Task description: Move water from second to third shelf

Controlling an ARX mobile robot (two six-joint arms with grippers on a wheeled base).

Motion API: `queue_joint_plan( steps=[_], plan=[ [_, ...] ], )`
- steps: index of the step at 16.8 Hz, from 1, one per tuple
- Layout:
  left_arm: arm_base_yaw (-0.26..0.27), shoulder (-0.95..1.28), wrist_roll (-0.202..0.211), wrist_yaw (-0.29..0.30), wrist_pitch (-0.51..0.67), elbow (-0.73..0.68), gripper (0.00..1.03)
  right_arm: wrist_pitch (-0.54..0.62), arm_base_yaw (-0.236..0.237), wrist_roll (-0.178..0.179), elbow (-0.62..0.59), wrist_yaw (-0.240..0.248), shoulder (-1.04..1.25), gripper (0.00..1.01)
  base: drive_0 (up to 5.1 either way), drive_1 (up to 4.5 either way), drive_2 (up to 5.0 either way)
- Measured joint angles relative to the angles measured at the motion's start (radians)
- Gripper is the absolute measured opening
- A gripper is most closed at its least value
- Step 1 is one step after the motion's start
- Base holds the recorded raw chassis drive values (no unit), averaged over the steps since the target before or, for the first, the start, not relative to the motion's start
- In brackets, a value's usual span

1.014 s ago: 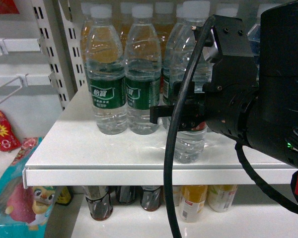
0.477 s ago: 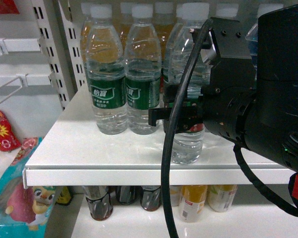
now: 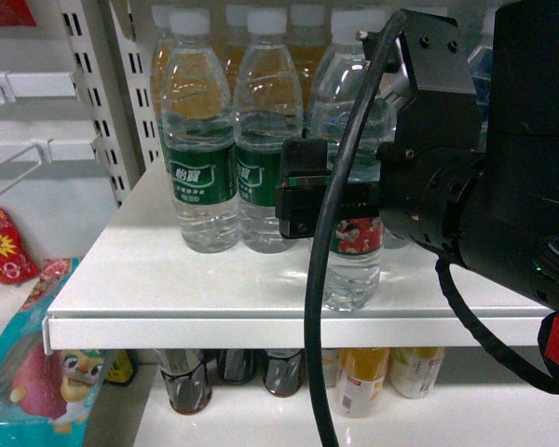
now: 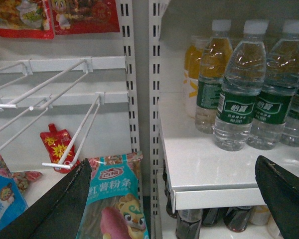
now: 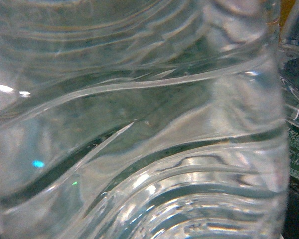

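- The right arm reaches level across the shelf (image 3: 168, 279), its right claw (image 3: 331, 200) clamped around the water bottle (image 3: 352, 265) at label height.
- That bottle stands at the shelf's front edge, filling the right wrist view.
- The left claw (image 4: 174, 199) hangs beside the shelf, fingers spread apart.
- Two more bottles (image 3: 200, 168) stand behind it, just left.

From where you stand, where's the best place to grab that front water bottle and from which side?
Take the water bottle around its labelled middle, coming straight in from the shelf's open front. It stands upright, alone at the front, with its neighbours behind and to the left. The right tool already sits at that height; whether it has closed is hidden.
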Motion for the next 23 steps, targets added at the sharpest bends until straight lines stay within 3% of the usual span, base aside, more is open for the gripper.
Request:
queue_joint_plan(
  steps=[3,13,23],
  plan=[
    [0.000,0.000,0.000,0.000,0.000,0.000,0.98,0.000,0.000,0.000,0.000,-0.002,0.000,0.98,0.0,0.00,0.0],
    [0.000,0.000,0.000,0.000,0.000,0.000,0.98,-0.024,0.001,-0.028,-0.016,0.082,-0.011,0.98,0.0,0.00,0.0],
    [0.000,0.000,0.000,0.000,0.000,0.000,0.98,-0.009,0.008,-0.033,-0.088,0.068,-0.072,0.98,0.0,0.00,0.0]
  ],
)
